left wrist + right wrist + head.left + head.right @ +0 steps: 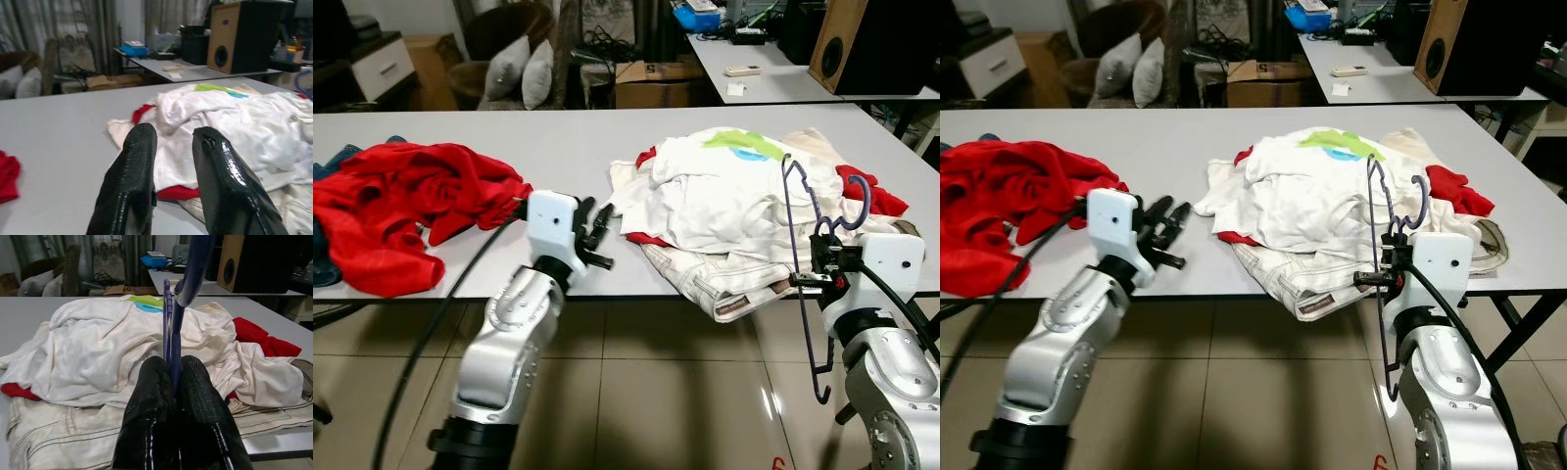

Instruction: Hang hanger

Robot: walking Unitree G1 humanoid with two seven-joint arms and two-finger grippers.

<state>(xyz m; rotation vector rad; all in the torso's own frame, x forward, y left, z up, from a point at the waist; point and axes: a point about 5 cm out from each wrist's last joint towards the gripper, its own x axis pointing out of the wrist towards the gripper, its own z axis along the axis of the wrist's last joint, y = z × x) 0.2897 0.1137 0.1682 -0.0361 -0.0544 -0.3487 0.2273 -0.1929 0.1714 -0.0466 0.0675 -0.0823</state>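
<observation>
A dark blue wire hanger stands upright at the table's front right edge, its hook above my right gripper, which is shut on the hanger's neck. The hanger's lower part hangs below the table edge. A pile of white and cream clothes lies on the table just beyond it. My left gripper is open, low over the table's front edge between the red clothes and the white pile, holding nothing. Its fingers point toward the white pile.
The long grey table spans the view. Red garments peek from under the white pile at its right. Behind stand another table with a speaker, a cardboard box and a chair with pillows. Tiled floor lies below me.
</observation>
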